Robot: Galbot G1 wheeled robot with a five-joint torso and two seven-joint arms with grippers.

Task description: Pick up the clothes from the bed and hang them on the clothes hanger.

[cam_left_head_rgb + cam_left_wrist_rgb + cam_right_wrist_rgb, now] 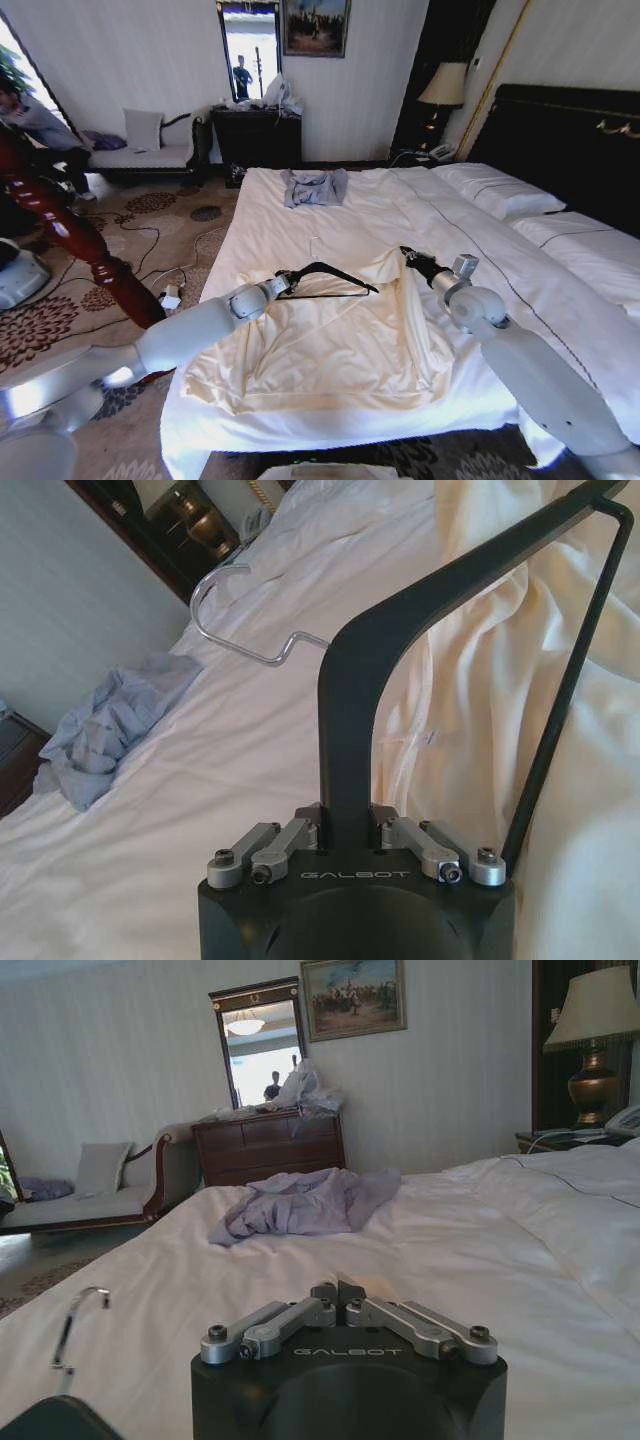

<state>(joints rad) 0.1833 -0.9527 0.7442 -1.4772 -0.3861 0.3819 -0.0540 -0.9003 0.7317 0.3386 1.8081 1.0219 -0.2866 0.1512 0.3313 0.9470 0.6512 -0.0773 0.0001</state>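
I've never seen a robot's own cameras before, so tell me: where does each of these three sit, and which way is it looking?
Head view: high on the robot, looking down the bed; both arms show, the left gripper holding the clothes hanger over the clothes.
Left wrist view: behind the left gripper, looking along the clamped clothes hanger.
Right wrist view: behind the shut right gripper, facing the dresser.
Shared: the blue-grey garment appears in all three views.

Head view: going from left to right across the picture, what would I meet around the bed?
Reddish wooden post → left pincer shut on the black clothes hanger → cream clothes on the bed → right pincer → white pillows.
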